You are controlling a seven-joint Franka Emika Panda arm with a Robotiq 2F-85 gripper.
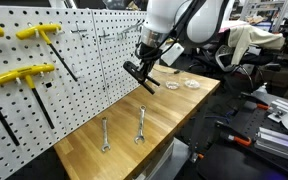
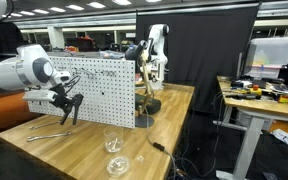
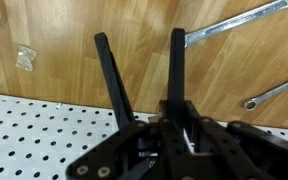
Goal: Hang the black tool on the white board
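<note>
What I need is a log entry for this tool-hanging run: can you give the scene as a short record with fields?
held item: small black plier-like tool, its two slim handles sticking out past the gripper in the wrist view
gripper: appears shut on the tool, in the air above the table
target: upright white pegboard with holes and hooks
task state: tool not yet on a hook
surface: wooden table
on table: two silver wrenches, lying apart
on board: yellow T-handled keys
</note>
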